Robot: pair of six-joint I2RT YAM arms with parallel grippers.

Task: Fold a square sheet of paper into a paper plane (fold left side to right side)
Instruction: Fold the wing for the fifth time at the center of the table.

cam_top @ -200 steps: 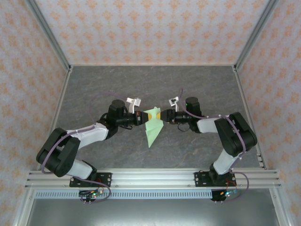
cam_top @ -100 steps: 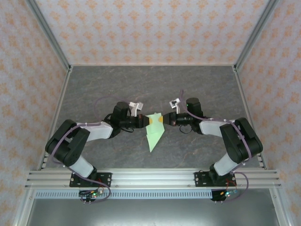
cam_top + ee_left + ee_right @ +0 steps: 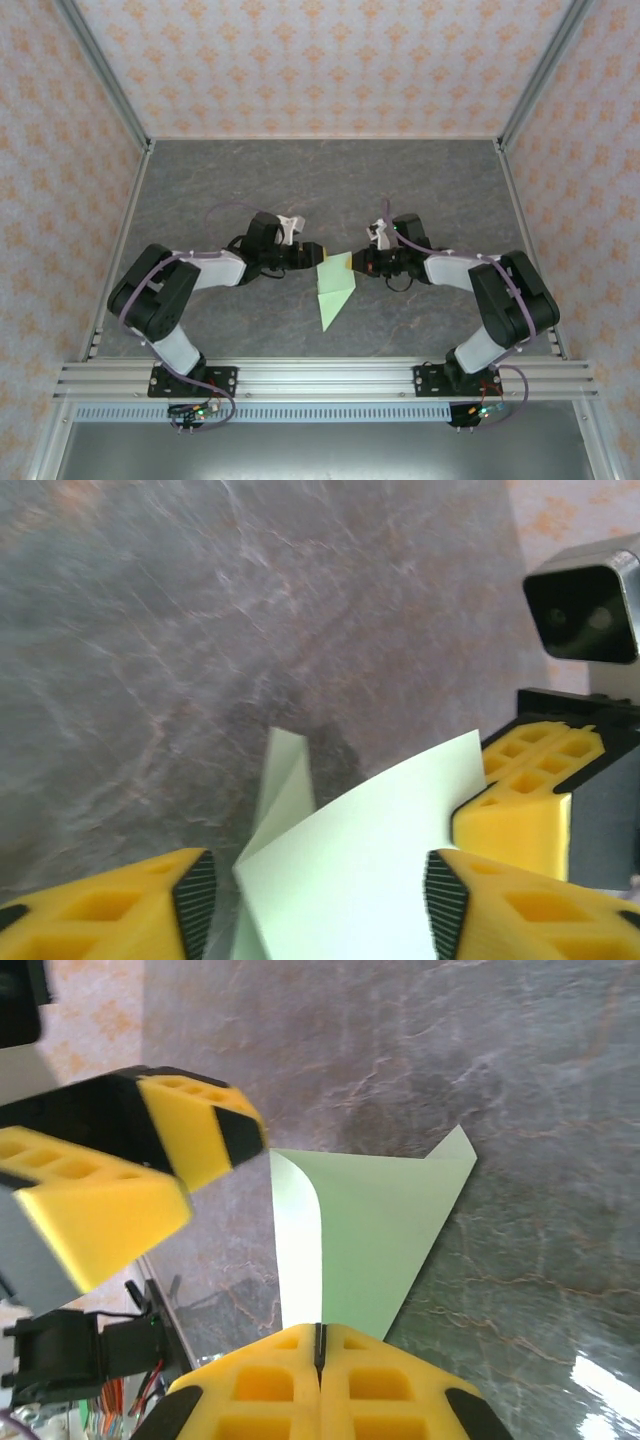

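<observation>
Seen from above, both arms bend inward over the grey marbled table (image 3: 250, 180), fenced by patterned walls (image 3: 320, 60) and an aluminium rail (image 3: 320, 378) along the near edge. The paper plane (image 3: 333, 288) sits mid-table between them, its wide end far and its sharp point aimed at the rail. The left gripper (image 3: 312, 255) is just beside the wide end's left corner and the right gripper (image 3: 357, 263) is at its right corner. A purple cable (image 3: 225, 210) loops over the left arm. At this size the jaws are too small to read, and I cannot tell whether the paper touches the table. In the left wrist view, the left arm's own yellow fingers (image 3: 110, 905) stand wide apart at the bottom edge, cut off by the frame. A pale green flap rises between them, gripped by neither, and hides the table behind it. A narrower folded layer pokes out beyond it. At the right, the right arm's yellow fingers (image 3: 530, 790) touch the flap's corner, and the right wrist's camera box (image 3: 585, 600) sits above them. In the right wrist view, that arm's own fingers (image 3: 260, 1385) are pressed together with the paper's near edge pinched in their seam. The green triangle spreads away over the table, one edge curling up. The left arm's fingers (image 3: 190, 1125) hang spread at the upper left, blurred and just short of the paper. Blurred wiring (image 3: 80, 1360) shows at the lower left.
</observation>
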